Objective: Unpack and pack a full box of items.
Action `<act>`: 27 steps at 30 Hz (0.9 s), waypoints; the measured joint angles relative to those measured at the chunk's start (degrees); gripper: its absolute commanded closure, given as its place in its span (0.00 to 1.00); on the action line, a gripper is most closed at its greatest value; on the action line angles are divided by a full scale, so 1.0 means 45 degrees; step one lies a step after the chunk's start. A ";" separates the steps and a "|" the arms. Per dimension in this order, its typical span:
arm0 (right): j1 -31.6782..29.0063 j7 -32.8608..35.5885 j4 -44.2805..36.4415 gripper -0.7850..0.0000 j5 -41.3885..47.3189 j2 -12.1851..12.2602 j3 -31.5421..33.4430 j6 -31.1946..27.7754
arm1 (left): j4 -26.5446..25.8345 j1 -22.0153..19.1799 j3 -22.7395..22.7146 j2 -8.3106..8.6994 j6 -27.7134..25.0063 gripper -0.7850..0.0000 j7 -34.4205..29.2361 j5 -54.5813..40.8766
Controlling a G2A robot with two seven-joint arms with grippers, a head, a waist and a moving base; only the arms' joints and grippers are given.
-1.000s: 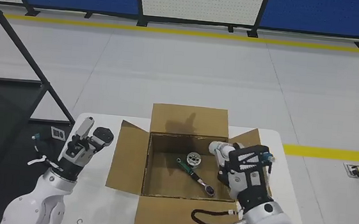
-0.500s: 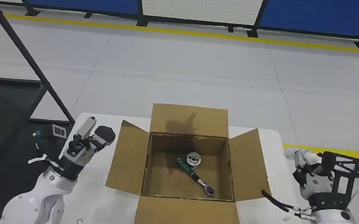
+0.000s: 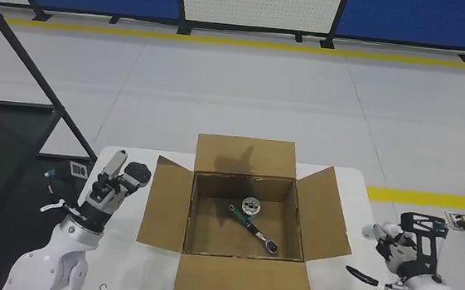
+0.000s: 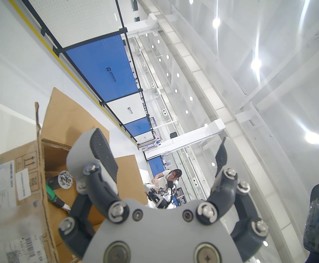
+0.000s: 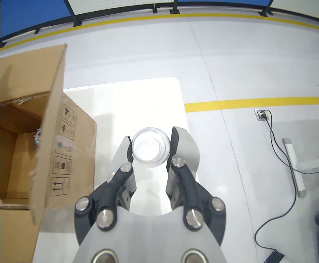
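One white table [image 3: 127,256] carries one cardboard box [image 3: 164,210], with all four flaps folded outward and its mouth facing up. Two grippers flank the box. The left gripper [image 3: 124,169] stands at 9 o'clock of the box, just beside the flap on that side. Its jaws are spread wide, with nothing between the ribbed pads and nothing touching them. The right gripper [image 5: 150,139] is at about 3 o'clock of the box, near the table's edge and apart from the flap there. Its jaws are drawn in to a narrow gap and clamp one clear jar [image 5: 150,150] by its sides. The jar's open mouth faces the wrist camera. Whether the jar's base touches the tabletop cannot be told. Two items lie on the box floor. One ratchet wrench [image 3: 254,228] runs from its green grip at 10 o'clock to its metal head at 4 o'clock. One round metal piece [image 3: 251,204] sits just beside the grip, at 1 o'clock of it.
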 measured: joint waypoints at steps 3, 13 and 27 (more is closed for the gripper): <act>0.0420 -0.0129 0.0889 1.00 0.0076 -0.0001 -0.0172 0.0265 | -0.0033 0.0058 0.0011 -0.0002 -0.0013 0.00 0.0101 -0.0017; 0.0471 -0.0116 0.0989 1.00 0.0013 0.0002 -0.0191 0.0325 | -0.0061 0.0088 -0.0008 0.0001 -0.0025 0.00 0.0169 0.0020; 0.2352 -0.0881 0.4713 1.00 0.0065 0.0012 -0.0801 0.0744 | -0.0279 0.0184 0.0066 0.0026 0.0015 0.00 0.0046 0.0047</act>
